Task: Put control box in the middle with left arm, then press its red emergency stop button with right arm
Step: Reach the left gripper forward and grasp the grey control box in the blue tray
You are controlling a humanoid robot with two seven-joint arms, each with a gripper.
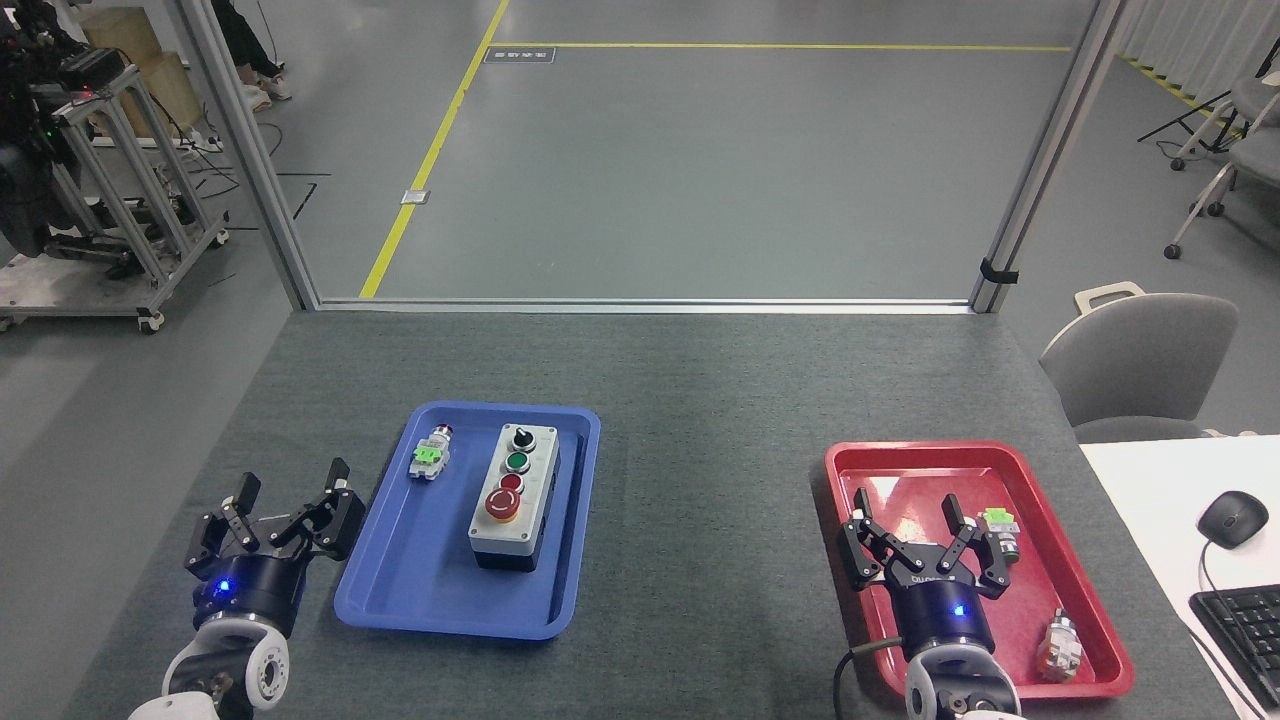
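Note:
The light-grey control box with a black base lies in the blue tray at the table's left. Its large red emergency stop button sits nearest me, below a small red button, a green button and a black knob. My left gripper stands open just left of the blue tray, holding nothing. Over the near half of the red tray my right gripper is open too, with nothing between its fingers.
A small push-button part with a green tag lies in the blue tray beside the box. Two similar parts lie in the red tray. A grey chair and a white desk with mouse stand at the right.

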